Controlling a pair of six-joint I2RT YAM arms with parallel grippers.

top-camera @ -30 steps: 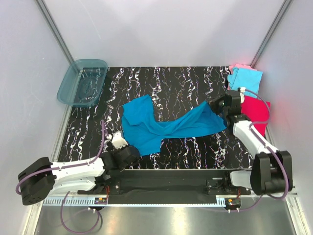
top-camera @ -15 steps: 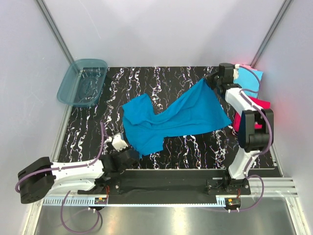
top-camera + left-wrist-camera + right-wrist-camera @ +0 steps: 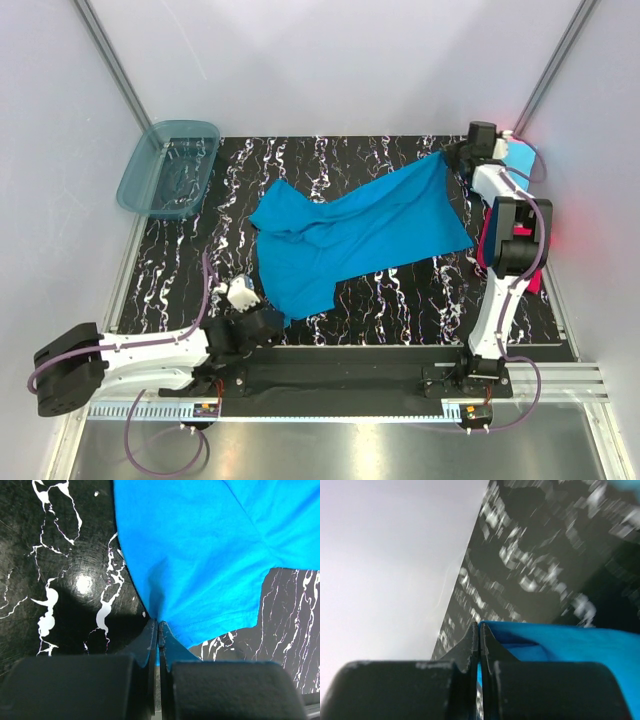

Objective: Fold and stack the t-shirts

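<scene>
A large teal-blue t-shirt (image 3: 355, 235) lies stretched across the black marbled table, rumpled at its left half. My left gripper (image 3: 268, 318) is shut on its near-left hem (image 3: 165, 630) low over the tabletop. My right gripper (image 3: 452, 158) is shut on the shirt's far-right corner (image 3: 520, 635), held up at the back right of the table. A light cyan t-shirt (image 3: 522, 157) and a magenta-red one (image 3: 532, 275) lie at the right edge, mostly hidden behind my right arm. A sliver of a pink shirt shows.
A translucent teal plastic tub (image 3: 168, 168) stands tilted at the far left corner. White enclosure walls close in on three sides. Bare marbled tabletop (image 3: 420, 300) runs along the near side, and my arm bases sit on the rail at the front edge.
My right gripper has carried the shirt's corner from mid-right toward the far right corner, pulling the cloth out wider. The left gripper has stayed put with the hem in it.
</scene>
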